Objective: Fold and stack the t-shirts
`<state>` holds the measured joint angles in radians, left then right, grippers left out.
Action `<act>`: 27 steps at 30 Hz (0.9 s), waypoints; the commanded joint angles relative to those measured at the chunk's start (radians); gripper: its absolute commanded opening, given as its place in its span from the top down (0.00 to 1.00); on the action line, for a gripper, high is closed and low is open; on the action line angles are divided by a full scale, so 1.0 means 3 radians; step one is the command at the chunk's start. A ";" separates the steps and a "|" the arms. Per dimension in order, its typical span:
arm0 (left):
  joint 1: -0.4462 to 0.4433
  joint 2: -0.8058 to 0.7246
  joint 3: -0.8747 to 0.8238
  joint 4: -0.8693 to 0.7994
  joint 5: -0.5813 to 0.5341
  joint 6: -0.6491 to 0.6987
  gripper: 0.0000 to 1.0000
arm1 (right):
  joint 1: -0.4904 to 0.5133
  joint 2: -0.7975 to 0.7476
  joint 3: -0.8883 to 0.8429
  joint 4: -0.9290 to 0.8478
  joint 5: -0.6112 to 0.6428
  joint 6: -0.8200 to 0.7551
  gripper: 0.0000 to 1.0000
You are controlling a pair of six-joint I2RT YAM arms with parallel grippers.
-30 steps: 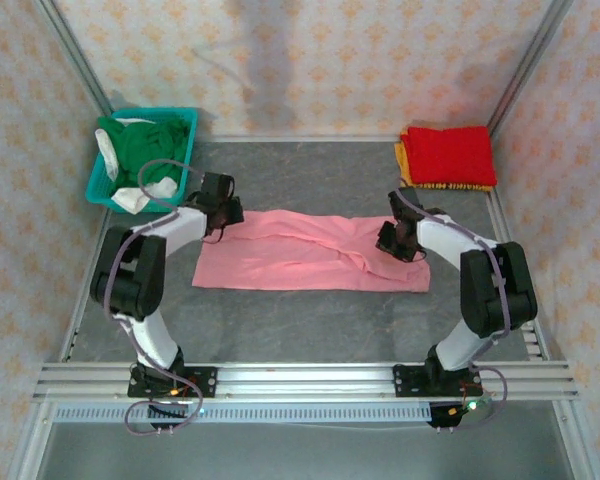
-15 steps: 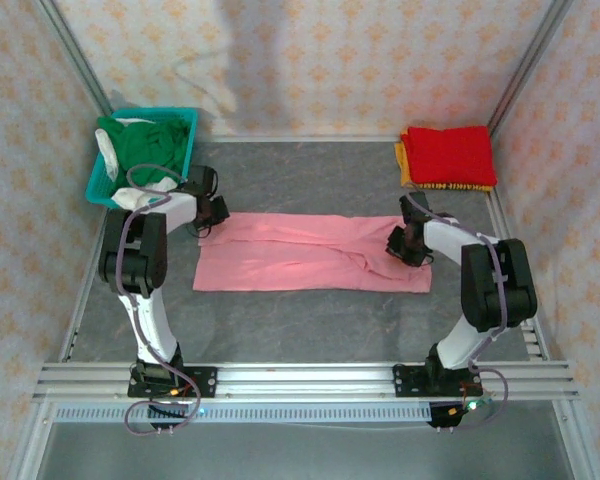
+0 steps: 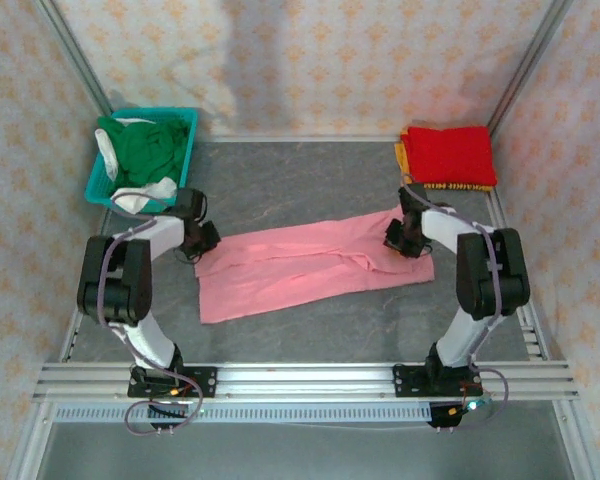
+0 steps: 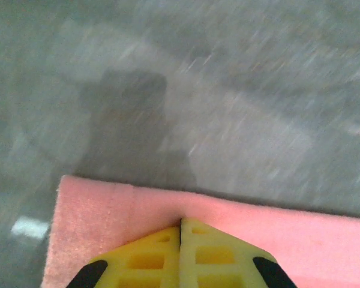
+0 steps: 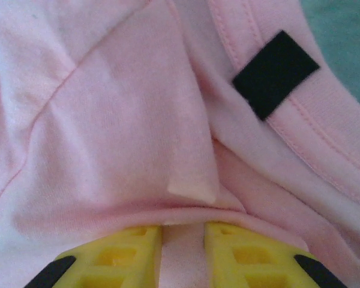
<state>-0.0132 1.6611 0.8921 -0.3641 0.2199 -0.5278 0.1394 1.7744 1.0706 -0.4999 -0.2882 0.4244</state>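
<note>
A light pink t-shirt (image 3: 300,265), folded into a long strip, lies slanted across the grey table (image 3: 310,180). My left gripper (image 3: 206,240) is at its left end. In the left wrist view its yellow fingers (image 4: 181,223) are shut on the pink hem (image 4: 300,240), with blurred table beyond. My right gripper (image 3: 399,238) is at the shirt's right end, part open with its fingers parted on the pink cloth (image 5: 126,108). A black tag (image 5: 275,73) shows on the collar band. A folded red t-shirt (image 3: 448,153) rests on an orange-yellow one (image 3: 404,165) at the back right.
A teal basket (image 3: 188,120) at the back left holds a dark green shirt (image 3: 145,148) and a white one (image 3: 140,195). Metal frame rails run along the table's sides and near edge (image 3: 300,378). Patterned walls close in the back and sides.
Both grippers have pulled the pink shirt. Its left end has slid toward the near left and its right end toward the back, so it now lies slanted.
</note>
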 commanded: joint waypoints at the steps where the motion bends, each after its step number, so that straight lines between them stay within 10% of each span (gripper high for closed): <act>1: -0.0007 -0.0389 -0.0369 -0.0370 -0.0234 -0.0259 0.90 | 0.0042 0.0310 0.0346 -0.0076 0.0093 -0.0031 0.75; 10: -0.0017 -0.1296 -0.0994 -0.0589 -0.0316 -0.0549 0.89 | 0.0158 0.1583 0.2052 -0.0265 -0.0203 -0.0084 0.75; 16: -0.0274 -0.2167 -0.0906 -0.0848 -0.0572 -0.0479 0.81 | 0.0162 0.1493 0.2722 -0.0490 -0.0153 -0.0150 0.68; 27: -0.0675 -0.0960 0.0053 -0.0361 -0.0472 0.0226 0.82 | 0.0190 0.0477 0.1465 -0.0049 -0.0238 0.0238 0.63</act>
<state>-0.2108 1.2999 0.8539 -0.5240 0.0963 -0.5362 0.1894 1.9675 1.5963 -0.5488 -0.3630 0.4419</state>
